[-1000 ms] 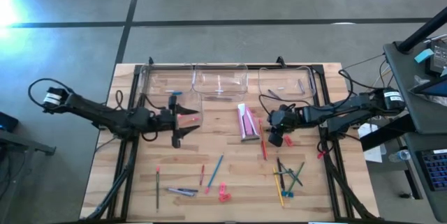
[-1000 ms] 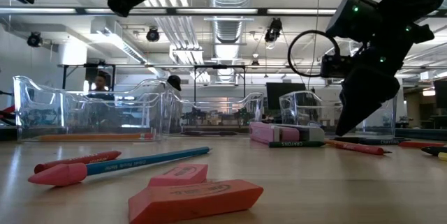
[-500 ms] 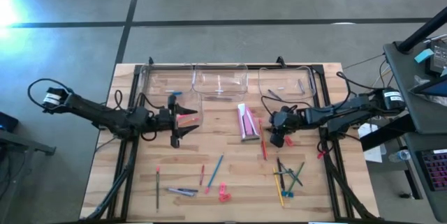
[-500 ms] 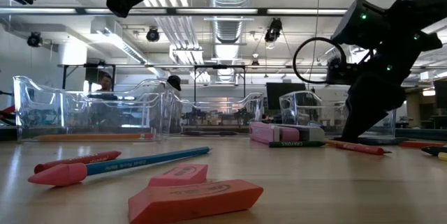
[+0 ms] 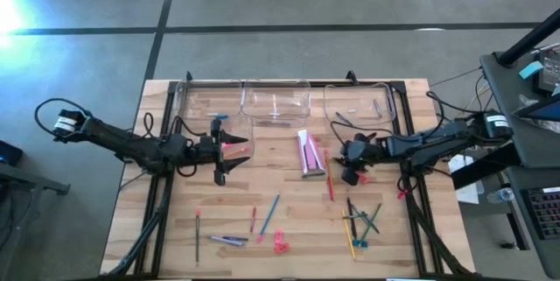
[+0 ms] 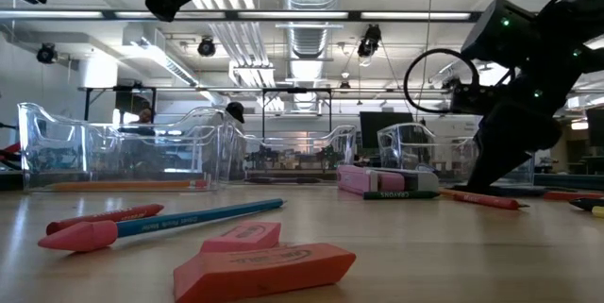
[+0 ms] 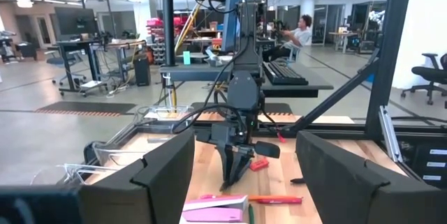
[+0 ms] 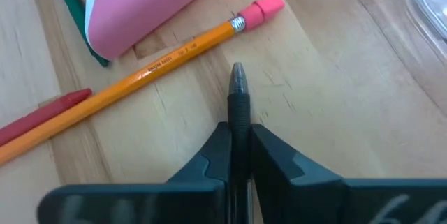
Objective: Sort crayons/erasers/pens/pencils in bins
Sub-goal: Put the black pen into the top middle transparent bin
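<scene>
Right fingers (image 8: pixel 241 155) pinching black pen (image 8: pixel 238 95) on wood table (image 8: pixel 335 91).

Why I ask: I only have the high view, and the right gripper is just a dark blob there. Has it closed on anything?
Observer: Yes. In its wrist view the right gripper is shut on a black pen.
Operator: Is anything crowding it?
Observer: A yellow pencil lies just past the pen's tip, not touching it, with a big pink stapler beyond.
Operator: And the left gripper?
Observer: The left gripper is open. Its wrist view shows nothing between the fingers.
</scene>
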